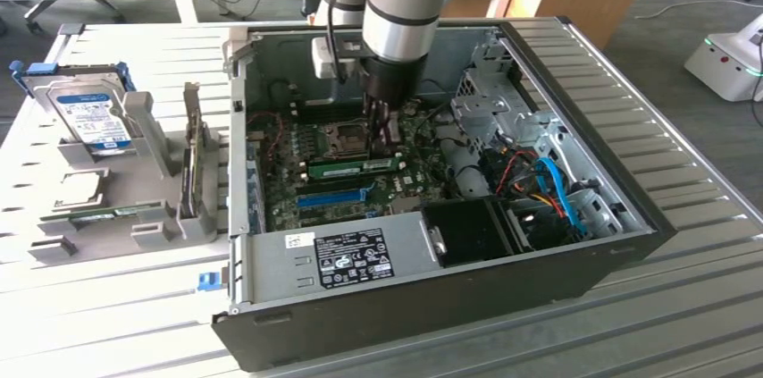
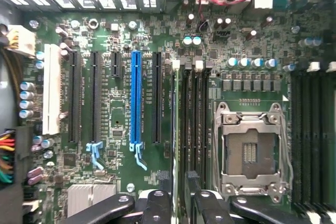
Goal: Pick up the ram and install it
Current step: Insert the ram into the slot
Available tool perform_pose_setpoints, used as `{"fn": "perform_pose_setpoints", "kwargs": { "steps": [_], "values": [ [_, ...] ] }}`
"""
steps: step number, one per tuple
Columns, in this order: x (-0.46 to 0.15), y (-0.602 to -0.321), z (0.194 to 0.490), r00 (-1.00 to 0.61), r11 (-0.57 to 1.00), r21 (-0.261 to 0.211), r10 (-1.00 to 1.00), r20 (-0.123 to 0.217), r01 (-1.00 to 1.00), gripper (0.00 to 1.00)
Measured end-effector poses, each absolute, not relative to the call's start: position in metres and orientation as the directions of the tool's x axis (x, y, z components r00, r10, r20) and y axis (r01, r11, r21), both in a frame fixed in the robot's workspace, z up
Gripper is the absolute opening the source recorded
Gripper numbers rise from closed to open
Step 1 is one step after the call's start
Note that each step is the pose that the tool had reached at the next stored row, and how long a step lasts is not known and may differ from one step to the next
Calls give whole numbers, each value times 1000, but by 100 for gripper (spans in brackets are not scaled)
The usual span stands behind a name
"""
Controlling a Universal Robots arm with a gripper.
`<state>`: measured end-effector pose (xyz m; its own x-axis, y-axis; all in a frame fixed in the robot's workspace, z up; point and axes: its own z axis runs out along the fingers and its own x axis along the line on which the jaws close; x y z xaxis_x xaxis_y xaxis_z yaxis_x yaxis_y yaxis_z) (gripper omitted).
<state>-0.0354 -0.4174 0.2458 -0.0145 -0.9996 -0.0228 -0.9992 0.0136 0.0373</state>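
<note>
The ram [image 1: 356,164] lies in the middle of the exterior view. It is a green stick with a pale label, standing on edge on the motherboard inside the open computer case [image 1: 417,311], just beside the CPU socket [image 1: 339,138]. The arm [image 1: 406,3] comes straight down from the upper middle of that view. Its wrist is vertical and the hand [image 1: 384,132] points down onto the ram. The case lies on its side on the slatted desk [image 1: 691,306]. Toward the exterior view's left a grey rack [image 1: 143,231] holds a hard drive [image 1: 93,117] and an upright expansion card [image 1: 191,159].

In the wrist view the camera looks straight down at the motherboard. The ram [image 2: 175,124] shows edge-on as a thin line in the memory slot nearest the long blue slot [image 2: 136,98], with the CPU socket [image 2: 252,153] on its other side. The hand [image 2: 177,182] straddles it. Its dark fingertips [image 2: 164,182] stand apart, one on each face of the stick, with a little space showing either side.
</note>
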Motion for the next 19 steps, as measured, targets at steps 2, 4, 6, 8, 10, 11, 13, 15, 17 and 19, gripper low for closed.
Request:
{"fn": "perform_pose_setpoints", "kwargs": {
  "steps": [2, 4, 6, 8, 10, 11, 13, 15, 17, 19],
  "values": [
    [-35, -417, 252, -14, 14, 37, -1000, -23, -999, 25],
    [-35, -417, 256, -14, 14, 37, -1000, -23, -999, 25],
    [-35, -417, 261, -14, 14, 37, -1000, -23, -999, 25],
    [-35, -417, 265, -14, 14, 37, -1000, -23, -999, 25],
    [-35, -417, 269, -14, 14, 37, -1000, -23, -999, 25],
    [-35, -417, 270, -14, 14, 37, -1000, -23, -999, 25],
    [-35, -417, 274, -14, 14, 37, -1000, -23, -999, 25],
    [-35, -417, 277, -14, 14, 37, -1000, -23, -999, 25],
    [-35, -417, 281, -14, 14, 37, -1000, -23, -999, 25],
    [-35, -417, 284, -14, 14, 37, -1000, -23, -999, 25]
  ]
}}
